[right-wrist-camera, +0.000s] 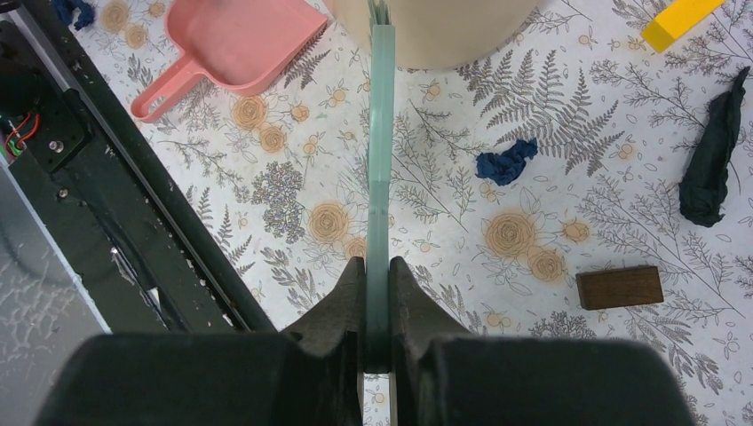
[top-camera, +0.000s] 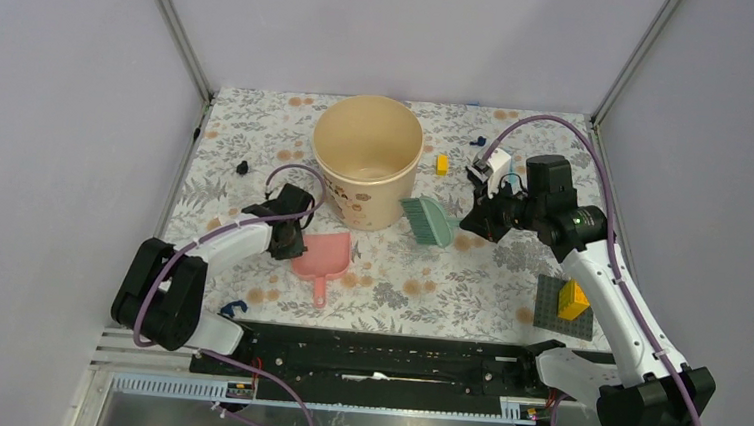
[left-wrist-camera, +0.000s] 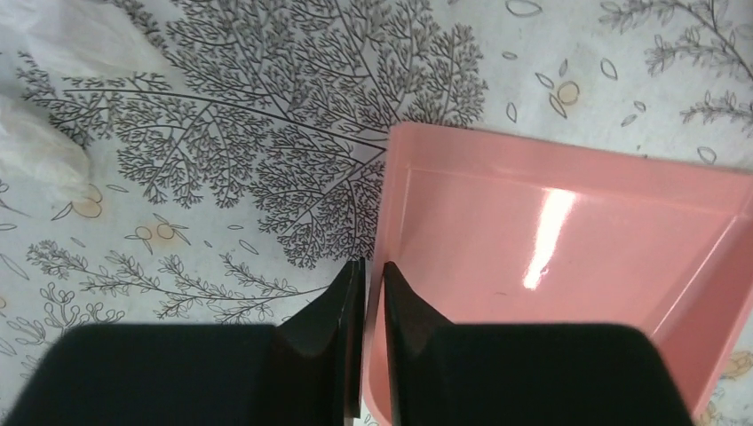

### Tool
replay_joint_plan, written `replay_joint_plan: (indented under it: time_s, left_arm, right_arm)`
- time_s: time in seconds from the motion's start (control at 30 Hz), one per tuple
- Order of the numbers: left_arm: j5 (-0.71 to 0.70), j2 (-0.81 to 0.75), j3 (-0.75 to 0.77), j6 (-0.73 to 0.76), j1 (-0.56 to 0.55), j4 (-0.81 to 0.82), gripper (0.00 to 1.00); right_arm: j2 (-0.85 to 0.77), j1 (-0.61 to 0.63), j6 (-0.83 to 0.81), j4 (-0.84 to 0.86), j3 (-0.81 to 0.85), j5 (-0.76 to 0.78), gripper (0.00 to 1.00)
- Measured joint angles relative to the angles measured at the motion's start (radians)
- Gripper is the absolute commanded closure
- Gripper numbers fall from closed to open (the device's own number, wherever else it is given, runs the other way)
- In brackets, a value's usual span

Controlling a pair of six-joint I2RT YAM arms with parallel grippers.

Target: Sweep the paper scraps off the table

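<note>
On the flowered table [top-camera: 429, 277], beside a cream bucket [top-camera: 366, 172], the left gripper [left-wrist-camera: 372, 271] is clenched on the side wall of the pink dustpan [top-camera: 322, 254], apparently steadying it as a catcher. The right gripper [right-wrist-camera: 377, 262] grasps the green brush [top-camera: 429, 221] edge-on, ready to sweep. Paper scraps [right-wrist-camera: 504, 165] lie unswept ahead and right of its fingers.
</note>
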Motion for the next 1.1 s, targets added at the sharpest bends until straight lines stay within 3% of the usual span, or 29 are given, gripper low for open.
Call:
replay_joint_plan:
  time_s: [0.13,0.5,0.7,0.93,1.1]
  left_arm:
    - [0.046,-0.001,0.0,-0.009,0.0,-0.002,1.0]
    - [0.24,-0.207,-0.044,-0.019,-0.02,-0.019,1.0]
    - [0.291,-0.266,-0.057,-0.011,-0.156,-0.03,1.0]
    - [0.31,-0.119,0.024,0.045,-0.417,-0.014,1.0]
    - [0.308,0.062,0.189,0.081,-0.502,0.037,1.0]
  right_arm:
    - [0.0,0.0,0.003,-0.005,0.001,0.001,1.0]
    - [0.019,0.0,-0.019,-0.157,0.162,0.108,1.0]
    - [0.045,0.0,-0.025,-0.246,0.215,0.217,1.0]
    - [0.045,-0.016,-0.048,-0.323,0.241,0.36,1.0]
    - [0.047,-0.036,-0.102,-0.345,0.233,0.472,1.0]
